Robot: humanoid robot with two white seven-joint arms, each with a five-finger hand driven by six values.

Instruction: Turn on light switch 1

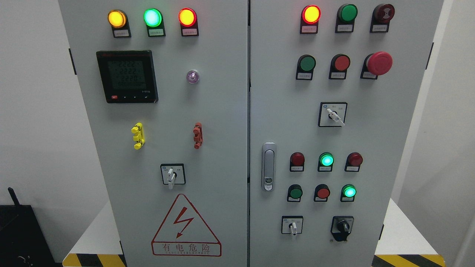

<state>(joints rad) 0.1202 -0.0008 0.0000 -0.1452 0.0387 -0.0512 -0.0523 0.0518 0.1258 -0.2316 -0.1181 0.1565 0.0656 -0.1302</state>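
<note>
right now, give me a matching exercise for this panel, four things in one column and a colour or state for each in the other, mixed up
Things:
1. top left lamp
2. mushroom button
3. meter
4. door handle

Colour or state:
A. silver, upright on the right door
B. lit amber
C. black frame, screen showing digits
D. red, unlit

Pairs: 1-B, 2-D, 3-C, 4-A

Neither robot hand is in view.
</note>
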